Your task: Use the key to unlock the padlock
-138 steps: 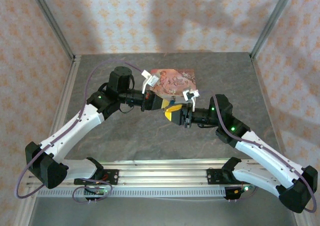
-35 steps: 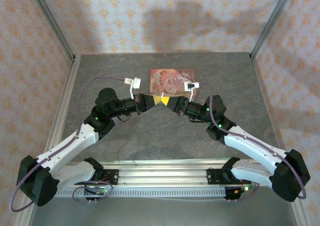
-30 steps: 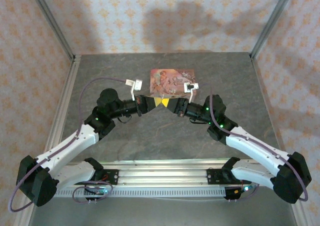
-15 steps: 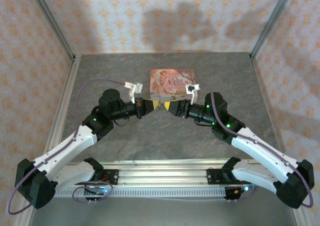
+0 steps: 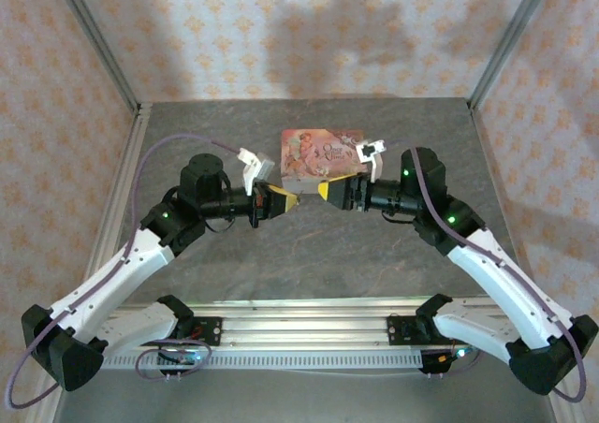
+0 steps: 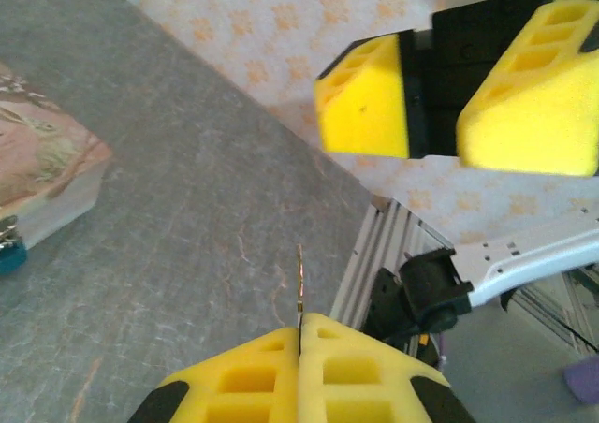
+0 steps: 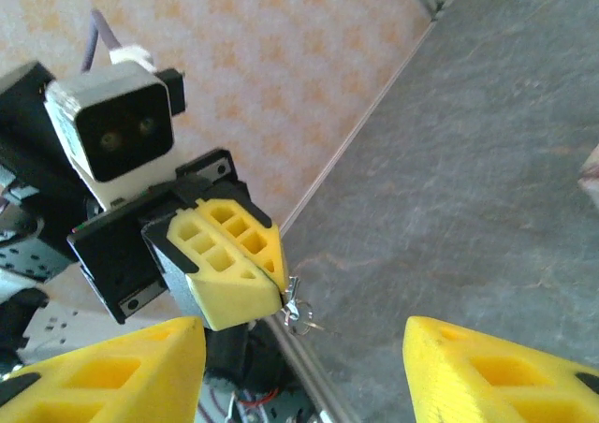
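The key [image 6: 299, 283] is clamped in the closed left gripper [image 6: 299, 329]; the right gripper [image 7: 304, 334] is spread wide, empty; next, the right gripper must take the key from the left.

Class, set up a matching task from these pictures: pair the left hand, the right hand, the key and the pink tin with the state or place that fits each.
Column A
1. left hand
2. right hand
3. key
4. pink tin

Column B
a. lies flat on the grey table
b. open, holding nothing
c. shut on a thin metal thing
d. pinched between two yellow fingers, its tip sticking out

Pairs: 1-c, 2-b, 3-d, 4-a
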Robot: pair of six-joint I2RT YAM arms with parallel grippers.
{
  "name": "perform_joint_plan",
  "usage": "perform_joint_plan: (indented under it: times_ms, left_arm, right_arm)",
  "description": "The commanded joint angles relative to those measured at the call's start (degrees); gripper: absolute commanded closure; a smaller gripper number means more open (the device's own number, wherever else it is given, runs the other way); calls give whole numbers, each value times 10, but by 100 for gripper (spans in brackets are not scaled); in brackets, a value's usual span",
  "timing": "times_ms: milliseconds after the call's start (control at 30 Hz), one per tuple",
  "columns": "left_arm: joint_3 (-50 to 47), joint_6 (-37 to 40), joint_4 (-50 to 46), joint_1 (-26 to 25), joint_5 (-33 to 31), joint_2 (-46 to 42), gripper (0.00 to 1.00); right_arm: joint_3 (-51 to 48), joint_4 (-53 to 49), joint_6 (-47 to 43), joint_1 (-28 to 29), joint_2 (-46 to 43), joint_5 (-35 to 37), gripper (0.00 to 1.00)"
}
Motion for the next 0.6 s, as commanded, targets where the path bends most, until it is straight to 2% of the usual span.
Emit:
perform_joint_plan:
  times_ms: [0, 167, 300, 567]
  left_arm:
    - [21, 35, -22, -2, 48, 9, 100]
    - [23, 30, -9, -2, 77, 16, 100]
    - [29, 30, -7, -2, 98, 26, 100]
    - [43, 29, -10, -2, 113, 41, 100]
  right_arm:
    - [12, 8, -2, -2, 14, -65, 41]
    - [-5, 63, 25, -1, 37, -115, 43]
    - [-15, 93, 36, 3, 47, -123, 46]
    - [-18, 108, 34, 22, 65, -129, 61]
